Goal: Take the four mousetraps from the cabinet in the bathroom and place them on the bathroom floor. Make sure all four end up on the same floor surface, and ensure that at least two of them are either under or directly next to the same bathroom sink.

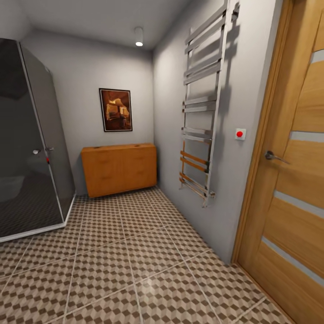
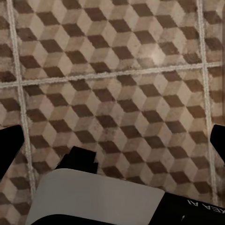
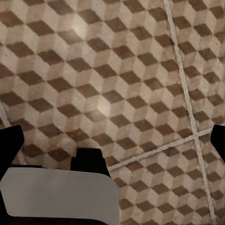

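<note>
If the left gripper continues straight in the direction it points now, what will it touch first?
Most likely the bathroom floor. The left wrist view looks along the left gripper at bare cube-patterned tiles, with nothing between its fingertips and the floor. How far away the floor is, I cannot tell.

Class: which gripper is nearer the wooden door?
Probably right: the wooden door stands on the robot's right; the left gripper and right gripper both hang over floor tiles, jaws open.

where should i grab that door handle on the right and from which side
Take the door handle by its slim chrome lever, near the free end away from the round base. The lever lies roughly level and stands off the wooden door, so probably come square at the door face, pincer fingers above and below it.
</note>
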You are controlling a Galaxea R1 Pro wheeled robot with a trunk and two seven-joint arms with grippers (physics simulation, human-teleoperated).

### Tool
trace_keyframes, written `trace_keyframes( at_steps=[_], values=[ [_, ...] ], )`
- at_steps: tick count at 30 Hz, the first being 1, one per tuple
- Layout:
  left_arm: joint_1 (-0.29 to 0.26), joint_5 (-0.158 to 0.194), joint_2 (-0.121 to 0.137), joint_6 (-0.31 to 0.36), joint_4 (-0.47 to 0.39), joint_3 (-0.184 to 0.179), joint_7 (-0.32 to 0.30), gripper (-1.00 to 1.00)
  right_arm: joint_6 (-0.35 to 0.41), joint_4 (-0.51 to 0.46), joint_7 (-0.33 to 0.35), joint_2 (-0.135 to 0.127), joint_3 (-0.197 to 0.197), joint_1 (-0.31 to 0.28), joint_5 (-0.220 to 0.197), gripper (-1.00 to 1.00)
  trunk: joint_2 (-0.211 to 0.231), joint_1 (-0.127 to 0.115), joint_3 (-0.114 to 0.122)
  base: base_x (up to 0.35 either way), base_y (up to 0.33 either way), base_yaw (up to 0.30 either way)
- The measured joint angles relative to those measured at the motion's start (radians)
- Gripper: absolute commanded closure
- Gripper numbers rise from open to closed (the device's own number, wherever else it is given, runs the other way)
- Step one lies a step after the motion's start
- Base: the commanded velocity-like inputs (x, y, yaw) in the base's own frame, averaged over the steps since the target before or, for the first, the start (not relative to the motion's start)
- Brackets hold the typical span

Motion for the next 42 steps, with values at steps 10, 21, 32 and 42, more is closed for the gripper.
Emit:
trace_keyframes(
  at_steps=[10, 21, 32, 42],
  values=[
    [0.0, 0.0, 0.0, 0.0, 0.0, 0.0, 0.0, -1.0, -0.003, 0.0, 0.001, -0.002, 0.0, 0.0, 0.0, -1.0, 0.0, 0.0, 0.0, 0.322, 0.0, 0.043],
    [0.0, 0.0, 0.0, 0.0, 0.0, 0.0, 0.0, -1.0, -0.008, 0.0, 0.001, -0.002, 0.0, 0.0, 0.001, -1.0, 0.0, 0.0, 0.0, 0.322, 0.0, 0.224],
    [0.0, 0.0, 0.0, -0.001, 0.0, 0.0, 0.0, -1.0, -0.009, 0.0, 0.001, -0.003, -0.001, 0.0, 0.001, -1.0, 0.0, 0.0, 0.0, 0.322, 0.0, 0.274],
    [0.0, 0.0, 0.0, 0.0, 0.0, 0.0, 0.0, -1.0, -0.009, 0.0, -0.001, -0.003, -0.001, 0.0, 0.001, -1.0, 0.0, 0.0, 0.0, 0.322, 0.0, 0.141]
  ],
)
